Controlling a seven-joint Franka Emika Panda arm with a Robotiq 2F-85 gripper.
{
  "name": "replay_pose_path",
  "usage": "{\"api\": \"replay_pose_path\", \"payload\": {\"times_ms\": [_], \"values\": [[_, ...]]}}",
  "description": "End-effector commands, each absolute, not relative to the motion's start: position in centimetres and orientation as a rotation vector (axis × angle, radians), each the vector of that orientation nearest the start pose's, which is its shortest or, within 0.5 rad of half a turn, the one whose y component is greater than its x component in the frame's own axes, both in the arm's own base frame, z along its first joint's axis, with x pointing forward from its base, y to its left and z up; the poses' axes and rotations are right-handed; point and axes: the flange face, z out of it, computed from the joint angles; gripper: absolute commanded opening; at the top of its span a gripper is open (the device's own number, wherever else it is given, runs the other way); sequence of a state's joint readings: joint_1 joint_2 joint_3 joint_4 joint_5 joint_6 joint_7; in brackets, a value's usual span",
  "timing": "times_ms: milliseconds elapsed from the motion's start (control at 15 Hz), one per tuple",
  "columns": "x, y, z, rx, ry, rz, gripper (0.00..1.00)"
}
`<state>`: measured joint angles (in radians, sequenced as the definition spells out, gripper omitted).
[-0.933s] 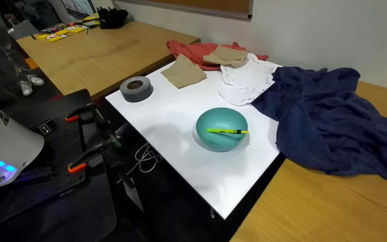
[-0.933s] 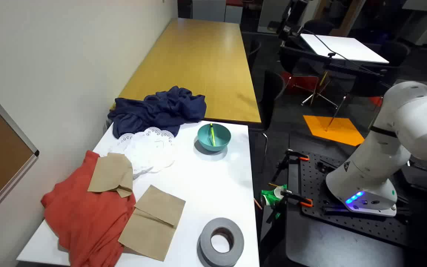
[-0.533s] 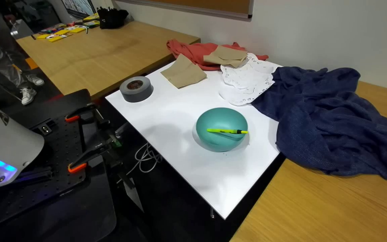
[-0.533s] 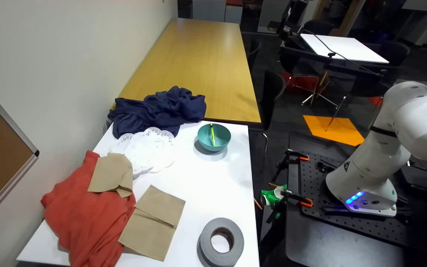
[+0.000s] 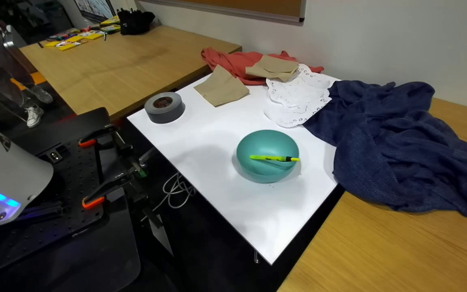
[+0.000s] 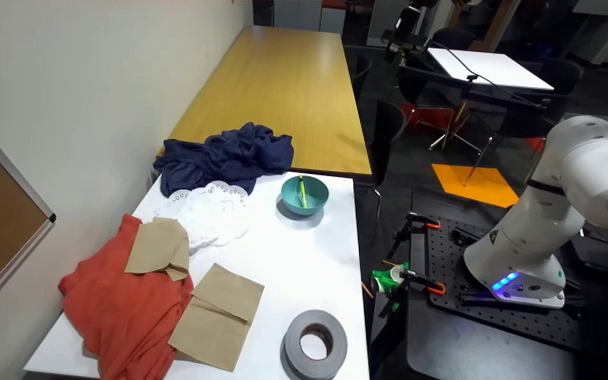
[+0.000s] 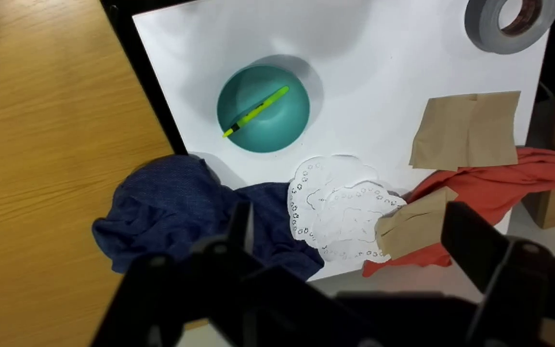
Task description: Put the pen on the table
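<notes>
The yellow-green pen [image 7: 258, 110] lies inside the teal bowl [image 7: 280, 137], its dark-banded end leaning on the rim. The pen also shows in both exterior views [image 5: 268, 158] [image 6: 303, 192]. The bowl [image 5: 264, 140] stands upright on the white table [image 5: 201, 170], near one corner. My gripper [image 7: 349, 217] shows in the wrist view with its black fingers wide apart and nothing between them. It is high above the table, with the doilies and the blue cloth below it; the bowl lies beyond the fingertips. No fingers show clearly in the exterior views.
A dark blue cloth [image 7: 171, 207] hangs over the table edge beside the bowl. White paper doilies [image 7: 350, 217], brown paper pieces [image 7: 470, 130], a red cloth [image 7: 489, 197] and a grey tape roll [image 7: 494, 33] lie on the table. A wall [image 5: 379, 44] stands behind.
The pen, bowl and table items have not moved. A dark shape at the top of an exterior view has shifted slightly left and down. A person's legs in the background have moved.
</notes>
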<state>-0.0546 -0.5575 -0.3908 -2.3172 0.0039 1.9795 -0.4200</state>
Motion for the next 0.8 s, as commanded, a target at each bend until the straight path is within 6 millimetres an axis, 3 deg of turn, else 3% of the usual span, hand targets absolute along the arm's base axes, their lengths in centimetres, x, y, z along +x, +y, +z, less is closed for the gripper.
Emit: {"api": "replay_pose_path", "payload": {"times_ms": [0,733], "values": [[40.4,-20.0,51.0,-3.009,0.204,-0.345,1.0],[47.5,-16.7,34.6,-2.923,0.659,-0.164,1.0]]}}
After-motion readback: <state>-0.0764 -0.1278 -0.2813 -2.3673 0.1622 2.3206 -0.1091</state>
